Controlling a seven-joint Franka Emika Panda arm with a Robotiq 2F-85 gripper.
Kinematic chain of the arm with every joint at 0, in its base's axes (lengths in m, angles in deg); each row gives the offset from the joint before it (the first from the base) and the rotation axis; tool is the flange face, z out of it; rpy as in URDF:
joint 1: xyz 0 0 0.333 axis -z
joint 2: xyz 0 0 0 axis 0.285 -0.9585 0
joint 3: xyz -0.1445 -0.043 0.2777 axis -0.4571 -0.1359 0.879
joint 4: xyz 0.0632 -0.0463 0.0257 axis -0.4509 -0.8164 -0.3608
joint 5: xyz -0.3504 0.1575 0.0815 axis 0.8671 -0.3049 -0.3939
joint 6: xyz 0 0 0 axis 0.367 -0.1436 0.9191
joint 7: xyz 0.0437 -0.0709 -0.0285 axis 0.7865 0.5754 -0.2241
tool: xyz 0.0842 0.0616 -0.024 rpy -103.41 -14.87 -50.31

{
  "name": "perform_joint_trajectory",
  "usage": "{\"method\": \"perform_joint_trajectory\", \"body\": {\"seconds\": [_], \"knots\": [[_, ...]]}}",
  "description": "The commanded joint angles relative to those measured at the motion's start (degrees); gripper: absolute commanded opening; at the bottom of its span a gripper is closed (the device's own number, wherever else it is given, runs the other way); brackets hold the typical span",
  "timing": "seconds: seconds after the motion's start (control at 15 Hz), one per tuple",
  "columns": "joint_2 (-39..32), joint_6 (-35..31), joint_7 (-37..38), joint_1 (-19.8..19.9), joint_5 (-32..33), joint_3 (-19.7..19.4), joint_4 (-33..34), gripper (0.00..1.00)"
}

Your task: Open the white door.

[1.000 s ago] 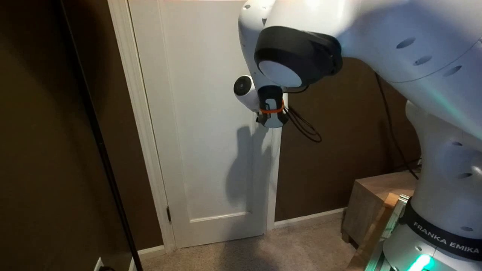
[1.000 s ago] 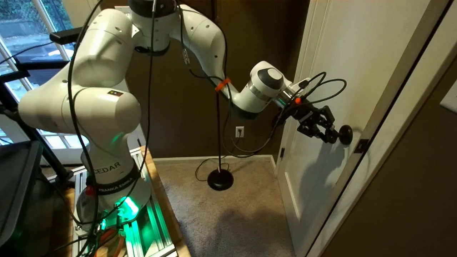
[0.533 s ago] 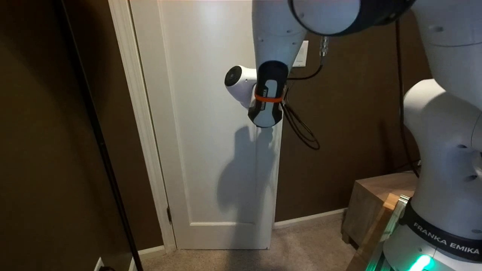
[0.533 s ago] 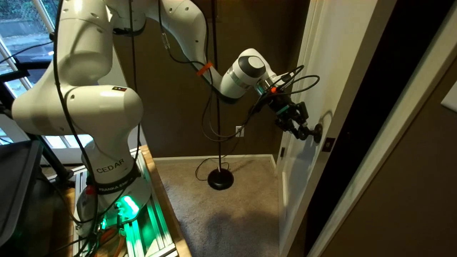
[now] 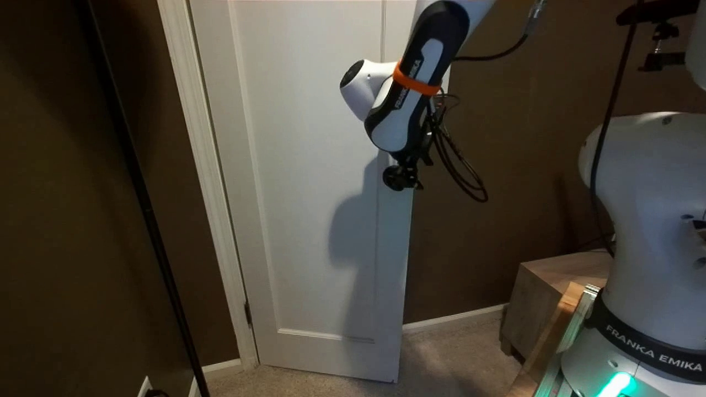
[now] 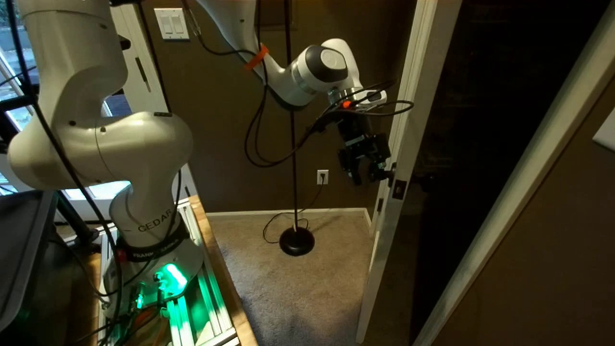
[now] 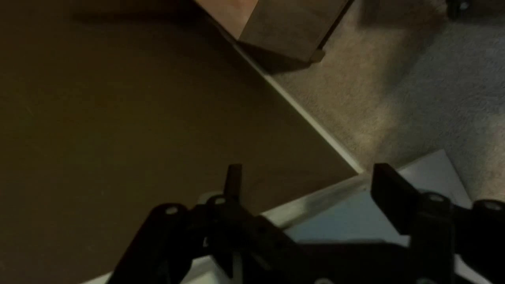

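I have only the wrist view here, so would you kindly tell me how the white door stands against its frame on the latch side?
Observer: In an exterior view, the latch edge of the white door stands well clear of the white frame, with darkness between them.
Operator: Thank you; is anything standing outside my view that I should perhaps steer around?
Observer: Yes, a slim black pole rises from a round black base on the carpet; whether the swing would reach it, I can't say.
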Motion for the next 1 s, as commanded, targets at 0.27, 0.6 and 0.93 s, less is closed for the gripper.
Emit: {"method": "perform_joint_trajectory", "body": {"seconds": [0.27,0.6,0.93], "knots": [[1.6,22.9,-23.2,-32.2,-14.2,-32.7,-2.3,1.00],[-5.7,35.9,-43.2,-52.3,-24.1,-55.9,-3.3,1.00],[-17.4,46.6,-62.7,-48.8,-34.7,-64.6,-2.0,1.00]]}}
